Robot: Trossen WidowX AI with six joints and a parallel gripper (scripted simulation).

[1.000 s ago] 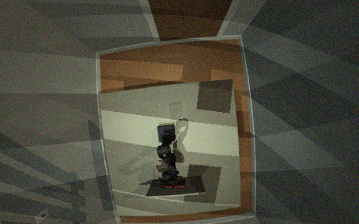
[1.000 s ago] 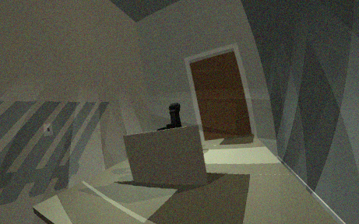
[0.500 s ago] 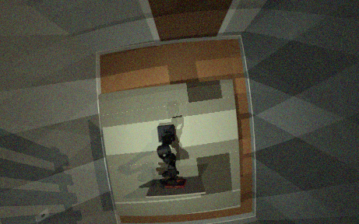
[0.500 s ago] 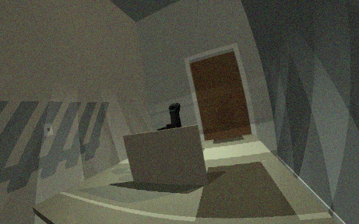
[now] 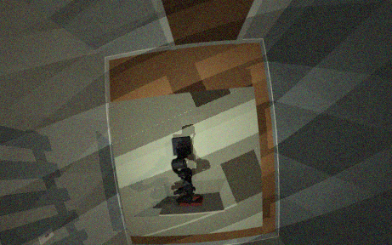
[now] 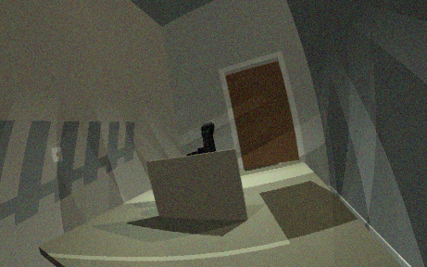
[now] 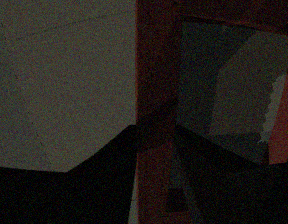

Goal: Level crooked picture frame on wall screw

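Standing upright from its base near the tabletop's middle, the arm [image 5: 184, 174] is reaching up and forward toward the wall panel [image 6: 198, 185]. Its gripper [image 7: 164, 156] is clamping its dark fingers on the lower left corner of the dark red picture frame [image 7: 151, 63], which is hanging tilted against the pale wall panel.

Picture frame [image 7: 153, 63]: dark red border, grey-green picture inside. Fingers: black. Arm [image 5: 184, 170]: black. Door [image 6: 262, 116]: brown, pale trim. Wall [image 7: 62, 63]: grey. Table [image 5: 156, 166]: pale grey-green.
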